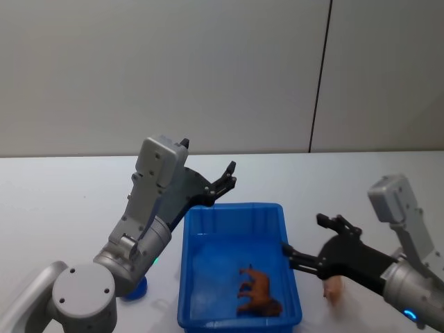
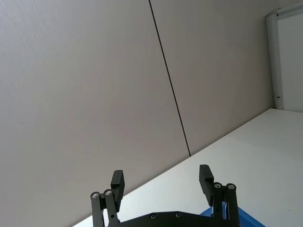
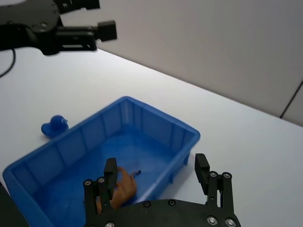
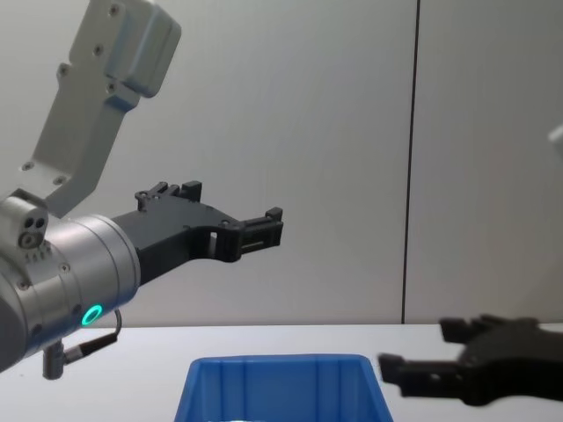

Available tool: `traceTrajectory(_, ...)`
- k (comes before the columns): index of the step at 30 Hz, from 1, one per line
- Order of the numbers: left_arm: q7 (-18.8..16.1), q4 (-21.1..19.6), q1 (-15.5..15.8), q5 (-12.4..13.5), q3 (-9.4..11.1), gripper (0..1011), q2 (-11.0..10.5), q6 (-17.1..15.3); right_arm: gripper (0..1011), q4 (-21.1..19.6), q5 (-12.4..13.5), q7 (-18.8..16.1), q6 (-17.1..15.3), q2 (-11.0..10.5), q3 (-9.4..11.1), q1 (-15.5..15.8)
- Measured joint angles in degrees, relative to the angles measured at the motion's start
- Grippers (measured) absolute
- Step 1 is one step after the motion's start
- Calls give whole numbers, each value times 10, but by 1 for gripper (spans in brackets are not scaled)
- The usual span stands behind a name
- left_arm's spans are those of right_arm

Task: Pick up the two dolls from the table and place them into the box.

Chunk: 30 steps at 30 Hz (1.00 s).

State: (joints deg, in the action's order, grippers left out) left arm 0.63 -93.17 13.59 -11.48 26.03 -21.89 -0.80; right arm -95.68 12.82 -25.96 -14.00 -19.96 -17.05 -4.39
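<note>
A plain pale wall (image 1: 173,69) takes up the upper half of the head view, flat and evenly lit. A thin dark vertical seam (image 1: 320,76) splits it into two panels, right of centre. Below it lies the pale grey-white table (image 1: 55,201), meeting the wall in a straight line. At the upper right of the left wrist view stands a white frame (image 2: 273,56); door or window, I cannot tell.

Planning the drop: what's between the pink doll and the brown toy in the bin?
The box's right wall, in the head view; the right gripper, open, hovers by it.
</note>
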Motion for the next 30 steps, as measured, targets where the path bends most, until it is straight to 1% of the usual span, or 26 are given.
traceTrajectory(5,0,0,0,0,0,1001,0,0,1001,-7,12,13,-12,-17,7,18)
traceTrajectory(13,0,0,0,0,0,1001,0,0,1001,-7,15,30,-27,-36,13,38)
traceTrajectory(21,0,0,0,0,0,1001,0,0,1001,9,12,40,-41,-41,14,45)
traceTrajectory(30,0,0,0,0,0,1001,0,0,1001,35,1,44,-50,-38,9,43)
